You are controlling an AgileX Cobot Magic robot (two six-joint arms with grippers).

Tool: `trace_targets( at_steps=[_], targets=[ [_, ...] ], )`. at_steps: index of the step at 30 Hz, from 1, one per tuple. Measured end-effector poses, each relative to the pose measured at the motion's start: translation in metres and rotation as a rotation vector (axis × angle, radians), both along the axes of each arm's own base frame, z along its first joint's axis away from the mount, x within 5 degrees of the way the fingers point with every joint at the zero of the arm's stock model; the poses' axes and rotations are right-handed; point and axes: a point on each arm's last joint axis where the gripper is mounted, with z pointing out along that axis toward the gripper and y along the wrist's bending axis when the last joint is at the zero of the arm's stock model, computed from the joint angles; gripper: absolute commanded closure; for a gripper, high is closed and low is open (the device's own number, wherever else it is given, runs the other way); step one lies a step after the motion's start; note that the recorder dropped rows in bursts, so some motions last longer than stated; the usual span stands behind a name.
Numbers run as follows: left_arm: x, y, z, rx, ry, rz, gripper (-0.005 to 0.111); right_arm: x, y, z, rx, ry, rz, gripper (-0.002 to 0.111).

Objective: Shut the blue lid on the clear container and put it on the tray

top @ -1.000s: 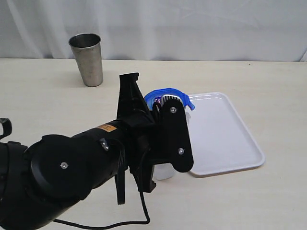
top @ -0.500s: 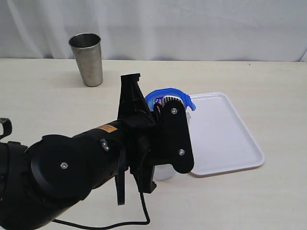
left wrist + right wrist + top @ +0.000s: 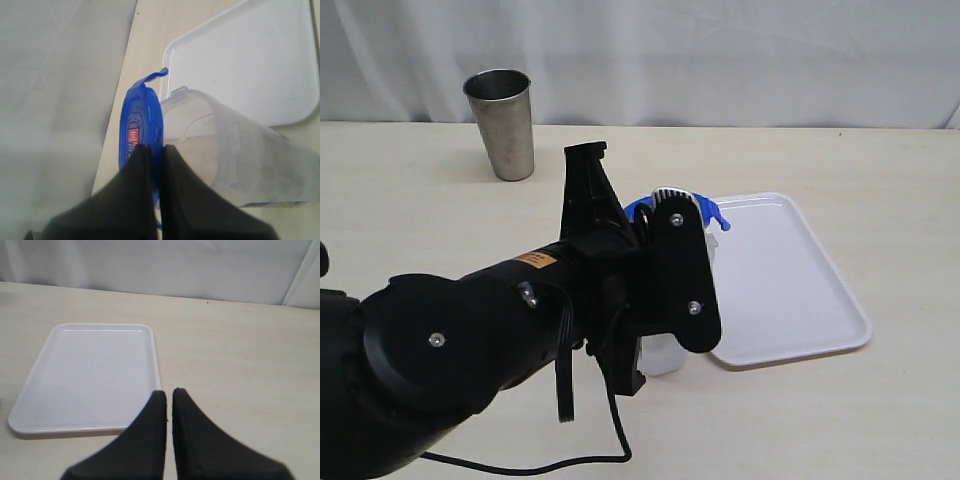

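The blue lid (image 3: 136,125) is held off the open mouth of the clear container (image 3: 235,155), one flap sticking out toward the tray (image 3: 250,60). My left gripper (image 3: 156,147) is shut on the lid's rim. In the exterior view the left arm covers most of both. Only a strip of the lid (image 3: 638,208) and the base of the container (image 3: 663,357) show, beside the near left corner of the tray (image 3: 790,290). My right gripper (image 3: 169,392) is shut and empty, hanging over the table next to the tray (image 3: 90,370).
A grey steel cup (image 3: 503,122) stands upright at the back left of the table. A black cable (image 3: 520,462) from the left arm hangs in a loop. A white curtain closes off the back.
The left arm has shifted slightly up and to the left, and it now hides more of the blue lid. The right gripper's earlier position is not shown.
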Motion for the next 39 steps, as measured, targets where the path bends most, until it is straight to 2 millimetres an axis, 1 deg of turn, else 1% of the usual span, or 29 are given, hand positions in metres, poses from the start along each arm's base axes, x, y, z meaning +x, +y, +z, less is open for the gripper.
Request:
trace_targets(
  at_steps=[26, 34, 39],
  targets=[
    [0.0004, 0.0009, 0.0000, -0.005, 0.005, 0.015, 0.107, 0.0000, 0.0000, 0.0000, 0.000, 0.000, 0.000, 0.104],
    [0.0045, 0.0038, 0.0049, 0.008, -0.068, 0.045, 0.107, 0.0000, 0.0000, 0.0000, 0.000, 0.000, 0.000, 0.104],
    [0.0087, 0.0077, 0.0091, 0.014, -0.128, 0.096, 0.107, 0.0000, 0.0000, 0.0000, 0.000, 0.000, 0.000, 0.104]
  ],
)
